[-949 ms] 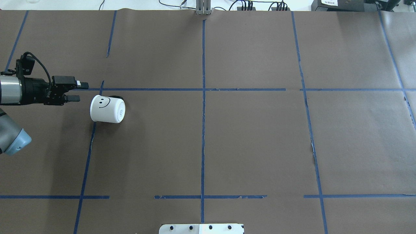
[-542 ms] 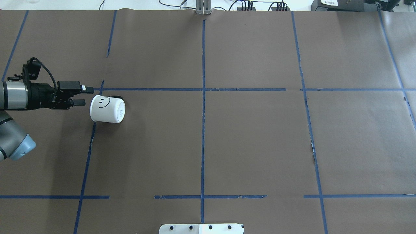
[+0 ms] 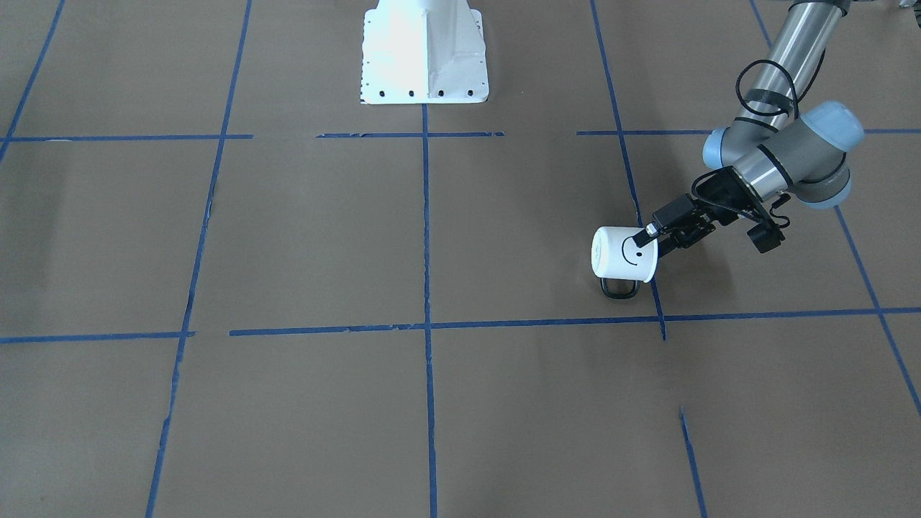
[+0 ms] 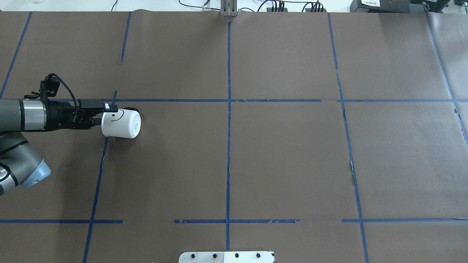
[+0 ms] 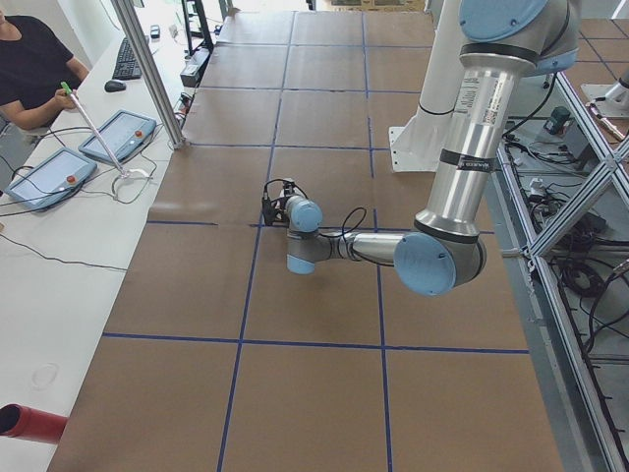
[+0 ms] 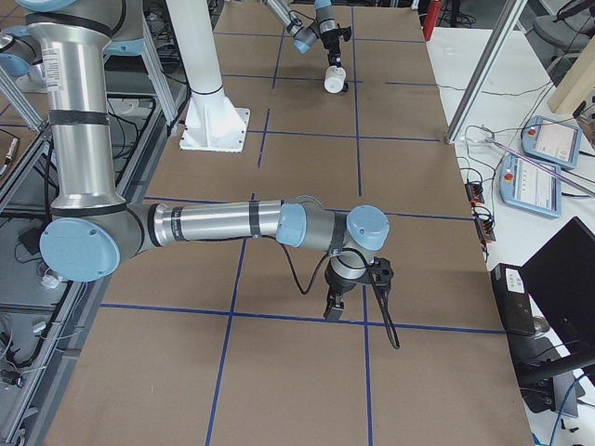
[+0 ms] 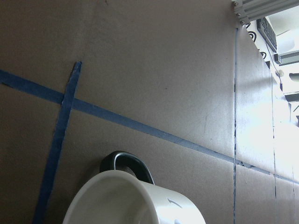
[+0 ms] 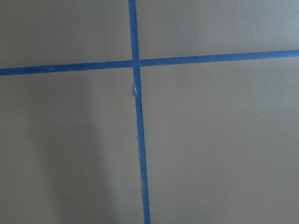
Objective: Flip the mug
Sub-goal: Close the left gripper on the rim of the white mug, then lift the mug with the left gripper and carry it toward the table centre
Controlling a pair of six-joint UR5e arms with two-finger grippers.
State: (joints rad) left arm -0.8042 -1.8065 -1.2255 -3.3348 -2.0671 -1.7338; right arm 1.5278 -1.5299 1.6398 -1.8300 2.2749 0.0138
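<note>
Inspection from my remote station, present condition:

1. The mug point(image 4: 122, 125) lies on its side on the surface point(image 4: 285, 157), in the robot's left half, just on the robot's side of a blue tape line point(image 4: 175, 100). Its mouth faces the left arm and its base points toward the table's middle. The smiley face is turned up. The dark handle point(image 3: 619, 289) is on the side away from the robot, low against the surface.

2. The left tool point(image 4: 109, 114) is level with the mug's mouth, jaws wide open. One finger point(image 4: 111, 108) lies over the outside of the wall near the rim. The other appears to sit at the mouth, though I cannot confirm contact.

3. The right tool point(image 6: 335, 308) hangs high over a tape crossing, well apart from the mug. Its jaws are wide open.
</note>
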